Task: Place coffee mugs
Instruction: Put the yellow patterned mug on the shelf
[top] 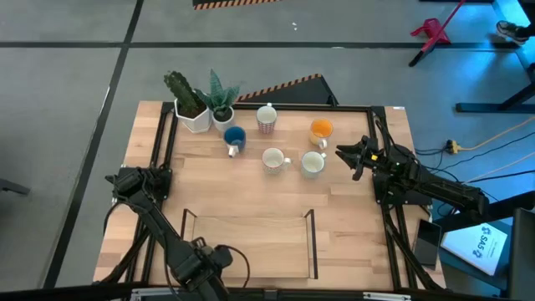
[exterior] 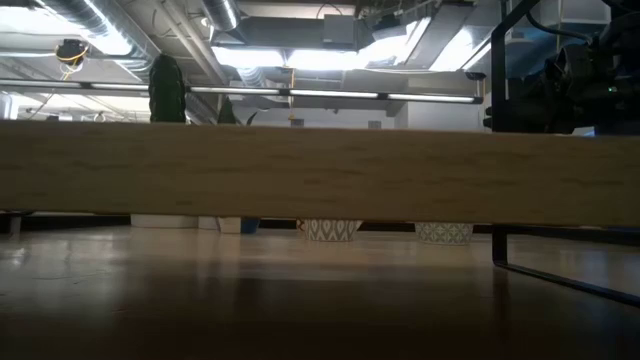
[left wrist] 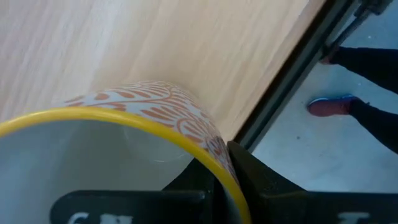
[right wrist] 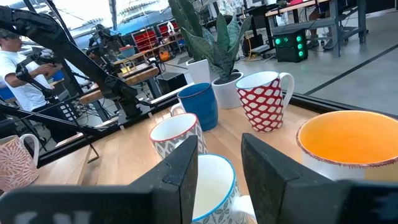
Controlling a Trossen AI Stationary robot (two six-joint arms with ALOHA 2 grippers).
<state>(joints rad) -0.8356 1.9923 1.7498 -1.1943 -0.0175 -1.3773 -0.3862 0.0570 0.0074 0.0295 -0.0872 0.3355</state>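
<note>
Five mugs stand at the table's far side: blue [top: 234,136], red-patterned white [top: 267,119], orange [top: 321,129] and two white ones [top: 274,159] [top: 312,163]. A sixth, cream mug with an orange pattern and a yellow rim [left wrist: 155,106] is in my left gripper [top: 124,179] near the table's front edge. It shows upright in the right wrist view [right wrist: 15,162]. My right gripper [top: 341,155] is open, just right of the nearest white mug [right wrist: 211,183]. Its fingers are clear of that mug. My left gripper is shut on the patterned mug's yellow rim [left wrist: 214,165], with one finger [left wrist: 255,186] outside the wall and the other inside the cup. The mug's base points away toward the tabletop. Whether it rests on the wood is hidden by the mug itself.
Two white pots with green plants [top: 201,109] stand at the far left corner. Black rails [top: 163,142] frame the table, and a black wire frame [top: 251,242] sits near the front. A wooden board [exterior: 320,170] blocks most of the low view. People show beyond the table [right wrist: 15,62].
</note>
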